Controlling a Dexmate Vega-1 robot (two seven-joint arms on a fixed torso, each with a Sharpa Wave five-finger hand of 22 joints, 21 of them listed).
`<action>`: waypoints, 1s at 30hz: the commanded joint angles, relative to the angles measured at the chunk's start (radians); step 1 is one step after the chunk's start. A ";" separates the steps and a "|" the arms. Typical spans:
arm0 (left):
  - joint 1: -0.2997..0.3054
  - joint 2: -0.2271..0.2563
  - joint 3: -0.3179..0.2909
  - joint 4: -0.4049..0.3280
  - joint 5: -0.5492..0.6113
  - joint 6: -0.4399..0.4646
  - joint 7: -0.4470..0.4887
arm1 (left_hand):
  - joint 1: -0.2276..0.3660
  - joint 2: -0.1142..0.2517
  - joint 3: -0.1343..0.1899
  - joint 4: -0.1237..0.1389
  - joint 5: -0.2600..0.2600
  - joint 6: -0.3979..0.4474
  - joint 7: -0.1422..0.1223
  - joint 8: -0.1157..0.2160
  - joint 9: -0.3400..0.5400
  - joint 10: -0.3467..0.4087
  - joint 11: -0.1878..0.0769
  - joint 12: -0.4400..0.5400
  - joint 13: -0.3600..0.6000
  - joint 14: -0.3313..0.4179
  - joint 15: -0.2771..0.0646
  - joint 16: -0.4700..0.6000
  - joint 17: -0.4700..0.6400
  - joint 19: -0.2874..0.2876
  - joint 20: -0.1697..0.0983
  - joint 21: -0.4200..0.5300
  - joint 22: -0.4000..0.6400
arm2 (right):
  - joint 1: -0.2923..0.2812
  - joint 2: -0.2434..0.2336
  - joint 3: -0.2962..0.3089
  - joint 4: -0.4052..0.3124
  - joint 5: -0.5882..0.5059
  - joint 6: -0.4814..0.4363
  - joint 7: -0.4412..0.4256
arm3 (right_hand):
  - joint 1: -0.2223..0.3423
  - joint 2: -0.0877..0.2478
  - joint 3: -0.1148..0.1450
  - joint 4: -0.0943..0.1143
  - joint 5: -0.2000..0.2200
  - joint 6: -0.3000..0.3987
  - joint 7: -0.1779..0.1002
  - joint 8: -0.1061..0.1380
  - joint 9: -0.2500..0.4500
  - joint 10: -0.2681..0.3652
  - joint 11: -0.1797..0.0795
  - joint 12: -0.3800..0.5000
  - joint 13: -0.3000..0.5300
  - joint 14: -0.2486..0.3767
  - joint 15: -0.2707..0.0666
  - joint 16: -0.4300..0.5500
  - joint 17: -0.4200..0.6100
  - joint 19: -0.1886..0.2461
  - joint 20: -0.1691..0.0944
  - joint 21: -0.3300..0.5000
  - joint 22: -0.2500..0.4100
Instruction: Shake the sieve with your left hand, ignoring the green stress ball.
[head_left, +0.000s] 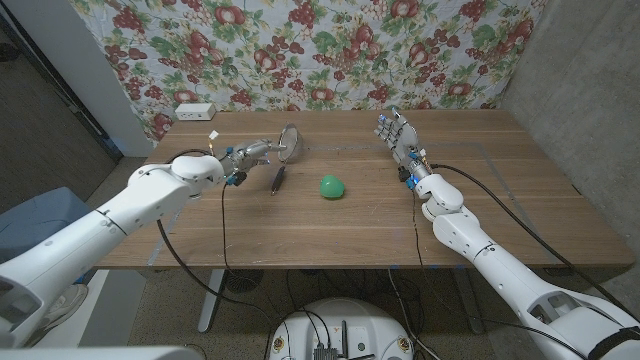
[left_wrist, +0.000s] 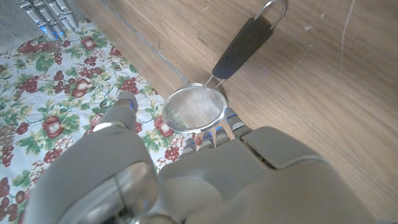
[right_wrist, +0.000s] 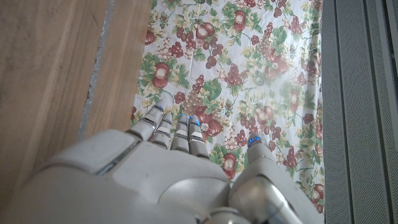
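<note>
Left hand up against sieve rim at table's far middle; it's open, not gripping. Handle lying on table, untouched. Shaking by rim = likely slip. Green stress ball nearby. Right hand idle, fingers spread.

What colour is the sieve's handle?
Black, with a bare metal loop at its end; the sieve shows best in the left wrist view.

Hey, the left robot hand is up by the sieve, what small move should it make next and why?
Probably close the left robot hand around the sieve before any shaking. In the left wrist view its fingers sit right at the mesh bowl, but a firm grip isn't evident, and the black handle lies on the table. The green stress ball lies apart; leave it.
</note>
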 joint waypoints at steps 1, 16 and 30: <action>0.094 -0.062 -0.022 0.072 0.211 -0.354 0.123 | -0.028 0.006 -0.008 0.008 0.005 -0.044 -0.032 0.008 0.000 -0.102 -0.023 0.011 0.000 -0.047 -0.025 0.008 -0.001 0.012 -0.034 -0.007 0.003 | 0.002 0.006 -0.006 0.002 -0.004 -0.003 -0.003 | -0.009 0.007 0.004 0.001 -0.001 0.006 -0.001 0.006 0.002 0.004 0.002 0.006 0.002 0.006 0.005 0.007 0.002 0.009 -0.003 -0.004 0.002; 0.081 -0.170 -0.058 0.290 0.166 -0.714 -0.042 | -0.167 -0.002 -0.064 0.042 0.008 0.015 -0.104 0.017 -0.006 -0.053 -0.110 0.023 -0.007 -0.036 -0.104 0.015 -0.001 0.036 -0.080 -0.033 0.002 | 0.003 0.010 -0.014 -0.002 -0.006 -0.010 -0.004 | -0.011 0.006 0.003 0.002 -0.001 0.006 -0.001 0.005 0.002 0.004 0.003 0.006 0.002 0.006 0.004 0.008 0.002 0.014 -0.003 -0.008 0.003; 0.053 -0.252 -0.076 0.433 0.031 -0.892 -0.222 | -0.433 0.137 -0.077 0.213 0.062 0.150 -0.041 0.012 -0.011 0.056 -0.159 0.023 -0.012 0.056 -0.159 0.024 -0.001 0.142 -0.134 -0.050 0.002 | -0.019 -0.001 -0.021 -0.032 -0.016 -0.018 -0.014 | -0.020 0.001 -0.001 0.006 -0.002 0.010 0.001 0.006 0.002 0.014 0.008 0.010 0.002 0.014 -0.001 0.011 0.003 0.026 -0.010 -0.010 0.003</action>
